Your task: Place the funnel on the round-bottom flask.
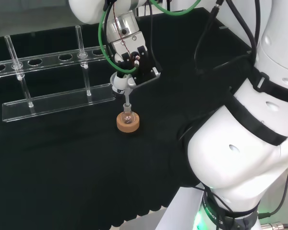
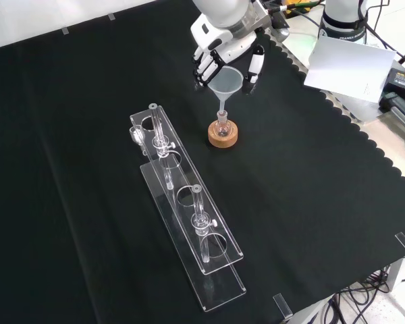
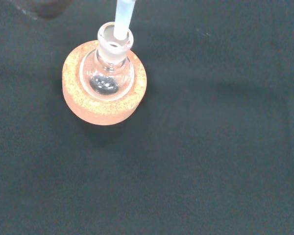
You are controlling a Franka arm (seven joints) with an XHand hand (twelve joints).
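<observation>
I noted the hand (image 2: 224, 54) pinching the funnel (image 2: 227, 82) by its rim, stem tip just entering the neck of the flask (image 3: 108, 73) on its cork ring (image 2: 223, 134). I judged a straight, slow descent best, keeping the stem centred before release.

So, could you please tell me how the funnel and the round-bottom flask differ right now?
The funnel is held up in the hand; the round-bottom flask sits on a cork ring. The funnel is a wide cone with a thin stem; the flask is a small bulb with a short neck. Both stand upright.
</observation>
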